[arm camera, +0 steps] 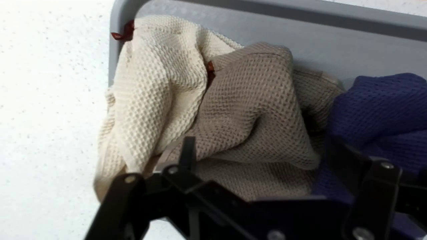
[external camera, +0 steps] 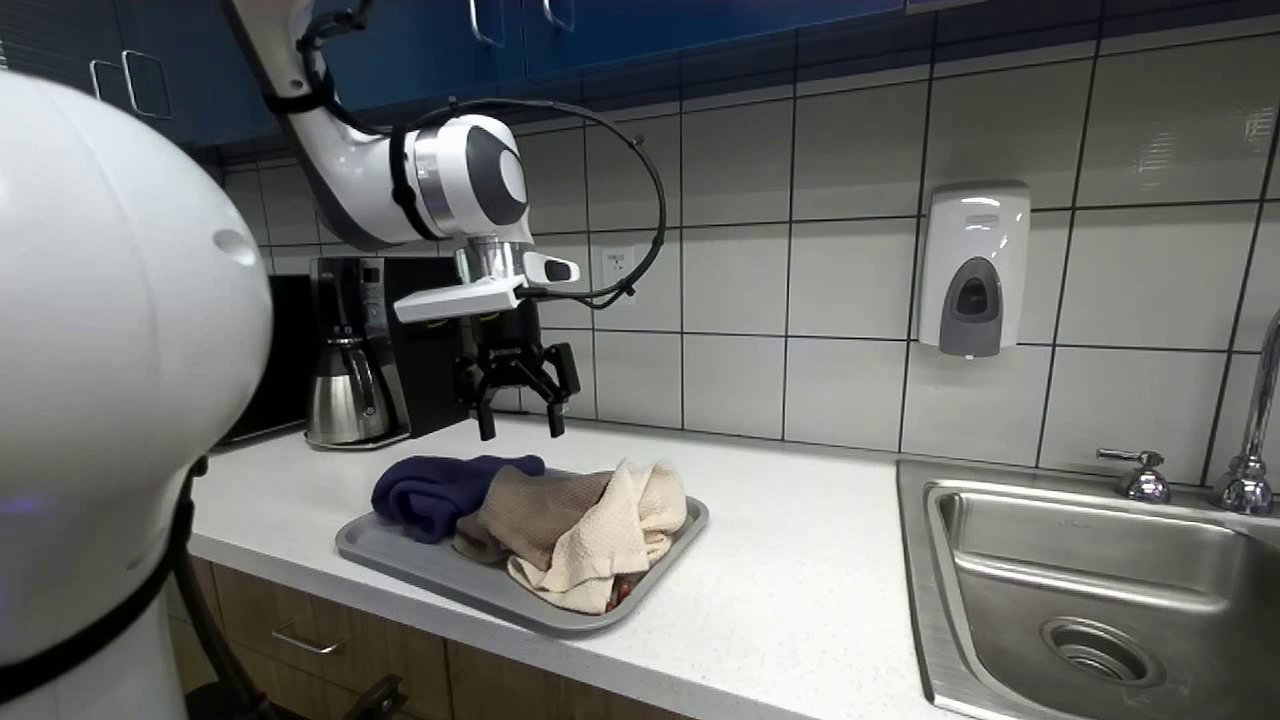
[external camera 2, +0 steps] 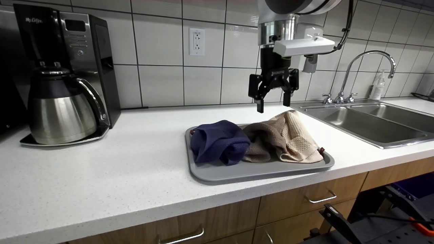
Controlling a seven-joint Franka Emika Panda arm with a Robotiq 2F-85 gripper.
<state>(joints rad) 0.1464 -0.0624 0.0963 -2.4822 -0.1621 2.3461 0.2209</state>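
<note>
One tool (external camera 2: 274,104), hanging tips-down in both exterior views. Jaws spread wide, nothing between them, clear air beneath; I see no contact.

Nearest, in my wrist view: brown cloth (arm camera: 257,96), below and framed between the tips, its bulk looking to lie off toward the front edge of the counter (external camera 2: 101,176). That offset, plus the height gap, is the relation I'd mind. Crumpled, so no clean long axis; the upper fold runs slantwise. Waffle weave, one deep dark crease. I'd judge it limp and quick to slump.

Flanking it, both seemingly touching: cream cloth (arm camera: 150,90), pronounced honeycomb texture, bunched in a peak toward the sink (external camera: 930,580); purple cloth (arm camera: 383,110), wadded rounder, toward the coffee maker (external camera 2: 83,54). Dark red scraps (arm camera: 128,30) show at the edge of the cream; too small to identify.

All three cloths sit in a tray (arm camera: 317,50): shallow, gray, rounded corners, raised rim. Under it the counter is white, finely speckled, smooth.

Farther out: sink in brushed steel, square-shouldered basin; coffee maker boxy, black and silver, its carafe (external camera 2: 62,113) a tapered steel drum with a looped handle. Last, glossy tiles (external camera 2: 159,44) with dark grout, and a white plastic soap dispenser (external camera: 975,220) fixed to them.
</note>
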